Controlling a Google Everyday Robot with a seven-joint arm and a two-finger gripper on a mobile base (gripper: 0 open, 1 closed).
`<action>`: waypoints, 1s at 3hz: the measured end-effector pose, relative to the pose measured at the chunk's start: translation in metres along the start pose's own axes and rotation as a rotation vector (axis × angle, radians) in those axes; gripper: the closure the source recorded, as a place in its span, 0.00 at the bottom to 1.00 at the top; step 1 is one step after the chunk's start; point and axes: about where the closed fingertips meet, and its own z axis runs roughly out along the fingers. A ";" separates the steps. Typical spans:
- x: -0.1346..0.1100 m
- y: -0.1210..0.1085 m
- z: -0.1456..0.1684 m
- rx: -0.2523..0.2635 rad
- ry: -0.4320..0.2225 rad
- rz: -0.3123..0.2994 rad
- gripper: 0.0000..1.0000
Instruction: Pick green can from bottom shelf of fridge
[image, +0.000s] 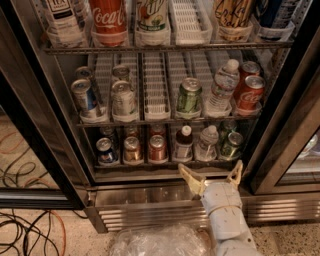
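The pincer (210, 169) hangs low in front of the fridge (64, 115), at about the level of the bottom shelf's (167, 164) front rail. Its two fingers are spread wide and hold nothing. The green can (231, 145) stands upright at the front of the rightmost lane of that shelf, above and a little right of the pincer and apart from it. The main risk, as I judge it, is crowding. A water bottle (206, 143) stands just beside the can on its left, so a straight reach could send the left finger into the bottle and tip it or shove it back. On the can's right the fridge wall and the door frame (282, 125) are near, and the right finger could catch there before it gets round the can. The pincer is also centred more under the bottle than under the can, so closing without a shift to the right might grip the wrong thing or only clip the can's edge and knock it over. Another can (227, 127) sits close behind, so a push would have little room to give. The paler can (189, 95) on the rack above is a possible mix-up if the arm rises too far.
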 end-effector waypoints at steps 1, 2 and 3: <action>0.014 -0.011 -0.007 0.047 -0.009 0.014 0.00; 0.034 -0.018 -0.013 0.088 0.018 0.030 0.00; 0.056 -0.021 -0.019 0.120 0.078 0.038 0.00</action>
